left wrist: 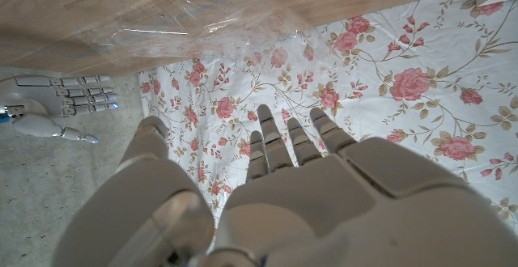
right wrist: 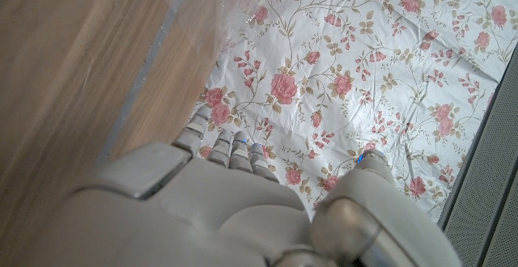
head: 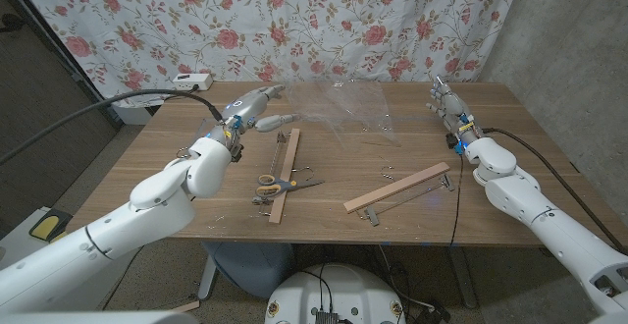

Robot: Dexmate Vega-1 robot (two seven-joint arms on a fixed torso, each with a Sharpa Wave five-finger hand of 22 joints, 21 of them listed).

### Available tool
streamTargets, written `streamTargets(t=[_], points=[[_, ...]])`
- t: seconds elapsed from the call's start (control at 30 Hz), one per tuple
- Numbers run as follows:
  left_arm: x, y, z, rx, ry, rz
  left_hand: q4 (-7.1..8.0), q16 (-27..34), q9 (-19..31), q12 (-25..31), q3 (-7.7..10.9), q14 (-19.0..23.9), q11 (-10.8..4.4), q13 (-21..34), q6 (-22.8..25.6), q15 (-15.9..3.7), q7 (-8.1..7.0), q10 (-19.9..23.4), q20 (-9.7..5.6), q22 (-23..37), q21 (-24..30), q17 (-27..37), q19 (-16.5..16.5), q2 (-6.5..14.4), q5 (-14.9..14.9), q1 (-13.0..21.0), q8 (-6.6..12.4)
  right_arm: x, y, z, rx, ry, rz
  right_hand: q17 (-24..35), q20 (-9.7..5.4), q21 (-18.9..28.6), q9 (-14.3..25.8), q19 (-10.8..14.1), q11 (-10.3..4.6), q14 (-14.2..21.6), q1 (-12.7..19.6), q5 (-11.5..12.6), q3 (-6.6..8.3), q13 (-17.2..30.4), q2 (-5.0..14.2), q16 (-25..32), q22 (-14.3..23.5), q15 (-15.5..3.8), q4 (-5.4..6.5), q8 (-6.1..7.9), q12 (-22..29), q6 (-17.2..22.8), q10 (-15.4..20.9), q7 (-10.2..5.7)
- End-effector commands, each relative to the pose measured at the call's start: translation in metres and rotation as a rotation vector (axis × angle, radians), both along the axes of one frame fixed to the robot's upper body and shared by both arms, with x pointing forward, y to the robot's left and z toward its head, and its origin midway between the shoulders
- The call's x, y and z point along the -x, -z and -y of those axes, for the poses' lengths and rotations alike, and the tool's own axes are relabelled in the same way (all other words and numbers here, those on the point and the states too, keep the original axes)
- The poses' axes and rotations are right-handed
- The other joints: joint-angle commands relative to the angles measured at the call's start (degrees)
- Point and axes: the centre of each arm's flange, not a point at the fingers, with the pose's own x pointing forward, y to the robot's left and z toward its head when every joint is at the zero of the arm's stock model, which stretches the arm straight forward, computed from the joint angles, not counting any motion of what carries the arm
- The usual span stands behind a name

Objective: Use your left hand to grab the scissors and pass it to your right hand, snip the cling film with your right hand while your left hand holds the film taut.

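The scissors (head: 286, 181) with yellow-grey handles lie on the table across a wooden slat (head: 285, 175), near the front middle. A sheet of clear cling film (head: 348, 106) lies crumpled at the table's far middle; its edge (left wrist: 194, 24) also shows in the left wrist view. My left hand (head: 247, 108) hovers at the far left, fingers apart and stretched toward the film, holding nothing. At the far right my right hand (head: 449, 106) is raised with fingers straight, empty; it also appears across the table as the right hand (left wrist: 57, 105).
A second wooden slat (head: 396, 189) with metal clips lies at the front right. A floral curtain (head: 294, 20) hangs behind the table. A white power strip (head: 191, 79) sits at the back left corner. The right arm's black cable (head: 535, 152) runs over the table's right edge.
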Motion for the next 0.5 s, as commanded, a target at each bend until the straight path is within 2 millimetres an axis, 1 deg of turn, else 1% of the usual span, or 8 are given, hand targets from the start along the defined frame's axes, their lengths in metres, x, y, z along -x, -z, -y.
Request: streamTargets(t=[0.03, 0.13, 0.2, 0.23, 0.27, 0.33, 0.4, 0.5], points=[[0.007, -0.002, -0.003, -0.079, 0.027, -0.023, 0.15, -0.13, 0.23, 0.28, 0.08, -0.10, -0.62, 0.26, 0.75, -0.16, -0.43, 0.74, -0.08, 0.08, -0.27, 0.15, -0.30, -0.08, 0.09, 0.53, 0.42, -0.001, 0.000, -0.001, 0.004, -0.002, -0.004, 0.09, 0.39, 0.20, -0.05, -0.15, -0.18, -0.01, 0.39, 0.00, 0.11, 0.17, 0.39, 0.35, 0.09, -0.24, -0.31, 0.38, -0.05, -0.14, 0.08, 0.02], [0.010, -0.001, -0.005, -0.062, 0.045, -0.016, 0.23, -0.05, 0.23, 0.38, -0.17, 0.01, -0.55, 0.38, 0.87, -0.13, -0.51, 1.05, -0.12, 0.07, -0.24, 0.16, -0.28, -0.44, -0.02, 0.35, 0.41, 0.000, 0.000, 0.000, -0.003, -0.003, -0.001, 0.01, 0.47, 0.18, -0.06, -0.19, -0.15, -0.03, 0.41, -0.01, 0.13, 0.16, 0.46, 0.35, 0.10, -0.28, -0.34, 0.38, -0.07, -0.15, 0.07, 0.03], [0.011, 0.000, -0.006, -0.049, 0.064, -0.004, 0.29, 0.03, 0.21, 0.27, -0.49, 0.02, -0.65, 0.75, -2.96, -0.13, -1.54, 1.03, 0.06, 0.07, -0.21, 0.15, -0.31, -1.03, -0.05, 0.41, -0.99, 0.001, 0.000, 0.000, -0.001, -0.004, -0.002, -0.04, 0.46, 0.19, -0.07, -0.19, -0.17, -0.06, 0.42, -0.01, 0.13, 0.15, 0.48, 0.35, 0.10, -0.22, -0.35, 0.38, -0.08, -0.16, 0.06, 0.04], [0.012, 0.000, -0.005, -0.057, 0.059, 0.002, 0.21, 0.03, 0.19, -0.13, -0.36, -0.08, -0.52, 1.06, -6.44, -0.12, -1.80, 0.25, -0.24, 0.07, -0.15, 0.14, -0.19, -0.99, 0.00, 1.08, -1.68, 0.001, 0.000, 0.000, 0.000, -0.004, -0.003, -0.06, 0.38, 0.20, -0.07, -0.17, -0.18, -0.08, 0.42, -0.01, 0.13, 0.14, 0.48, 0.34, 0.10, -0.22, -0.36, 0.38, -0.08, -0.16, 0.06, 0.04], [0.013, -0.001, -0.005, -0.071, 0.050, -0.001, 0.14, 0.04, 0.19, -0.30, -0.13, -0.04, -0.10, 1.25, -8.59, -0.16, -2.14, -0.10, -0.25, 0.07, -0.11, 0.13, -0.08, -0.73, 0.02, 1.70, -1.87, 0.001, -0.001, 0.000, 0.000, -0.005, -0.002, -0.07, 0.35, 0.20, -0.07, -0.16, -0.20, -0.06, 0.42, -0.01, 0.13, 0.14, 0.49, 0.35, 0.10, -0.24, -0.36, 0.38, -0.09, -0.16, 0.05, 0.04], [0.016, -0.003, -0.002, -0.109, 0.029, -0.006, 0.11, 0.05, 0.20, -0.36, 0.06, 0.01, -0.09, 1.35, -8.05, -0.14, -1.80, -0.18, -0.33, 0.06, -0.11, 0.13, -0.07, -0.48, 0.03, 2.09, -1.34, 0.002, -0.001, 0.001, -0.004, -0.005, -0.002, -0.10, 0.36, 0.21, -0.08, -0.15, -0.14, -0.07, 0.42, -0.02, 0.13, 0.14, 0.50, 0.35, 0.10, -0.24, -0.37, 0.39, -0.08, -0.15, 0.10, 0.03], [0.017, -0.004, 0.000, -0.129, 0.024, -0.007, 0.14, 0.00, 0.22, -0.31, 0.15, -0.10, -0.15, 1.51, -6.47, -0.11, -1.32, 0.00, -0.29, 0.06, -0.14, 0.12, -0.13, -0.33, -0.02, 2.41, -0.50, 0.002, -0.001, 0.001, -0.005, -0.005, -0.003, -0.13, 0.33, 0.21, -0.08, -0.15, -0.11, -0.06, 0.42, -0.02, 0.13, 0.13, 0.50, 0.35, 0.10, -0.21, -0.39, 0.39, -0.07, -0.16, 0.12, 0.03], [0.019, -0.006, 0.002, -0.157, 0.026, -0.017, 0.23, 0.06, 0.24, -0.14, 0.03, 0.05, -0.49, 1.66, -5.35, -0.11, -1.43, 0.48, -0.24, 0.06, -0.16, 0.12, -0.19, -0.50, -0.10, 2.43, -0.02, 0.001, -0.001, 0.000, -0.006, -0.007, -0.006, -0.21, 0.32, 0.21, -0.09, -0.15, -0.13, -0.06, 0.43, -0.03, 0.13, 0.12, 0.52, 0.36, 0.10, -0.23, -0.42, 0.40, -0.10, -0.15, 0.07, 0.03]])
